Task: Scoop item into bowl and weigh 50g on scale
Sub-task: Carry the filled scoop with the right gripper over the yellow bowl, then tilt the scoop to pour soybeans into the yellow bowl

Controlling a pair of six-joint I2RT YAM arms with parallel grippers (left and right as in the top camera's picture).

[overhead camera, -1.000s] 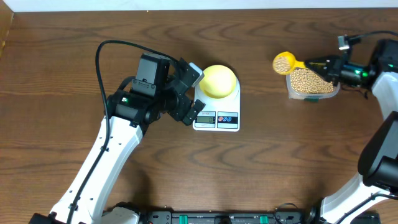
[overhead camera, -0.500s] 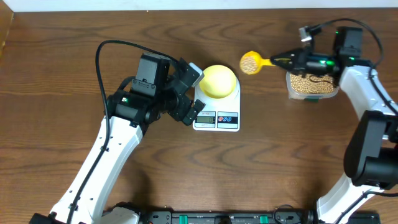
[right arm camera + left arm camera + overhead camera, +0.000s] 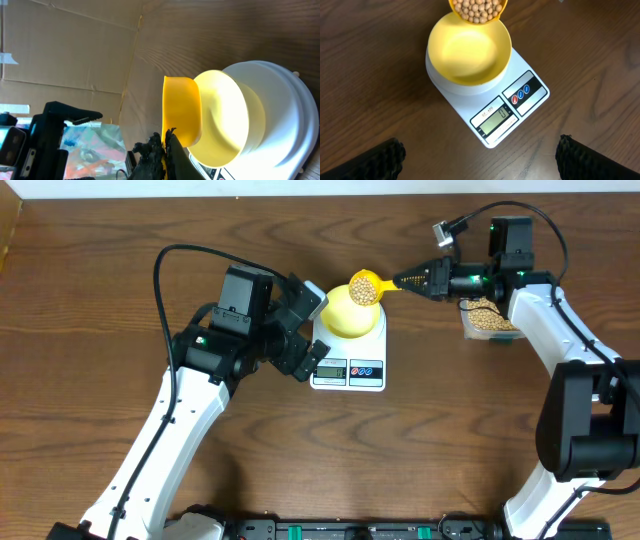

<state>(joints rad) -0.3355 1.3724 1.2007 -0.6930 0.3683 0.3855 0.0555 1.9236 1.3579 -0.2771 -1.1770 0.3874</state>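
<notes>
The pale yellow bowl (image 3: pixel 345 313) sits empty on the white scale (image 3: pixel 350 370), whose display reads 0 in the left wrist view (image 3: pixel 496 119). My right gripper (image 3: pixel 412 280) is shut on the handle of a yellow scoop (image 3: pixel 364 288) full of tan beans (image 3: pixel 476 9), held over the bowl's far rim. The scoop (image 3: pixel 181 116) and bowl (image 3: pixel 225 117) show in the middle of the right wrist view. My left gripper (image 3: pixel 312 330) is open and empty, just left of the scale; its fingertips (image 3: pixel 385 159) show at the bottom of the left wrist view.
A clear plastic tub (image 3: pixel 488 320) of more beans stands at the far right, partly under my right arm. The table's far edge runs along the top of the overhead view.
My right gripper has carried the loaded scoop leftward from above the tub to over the bowl's rim. The left arm has not moved.
</notes>
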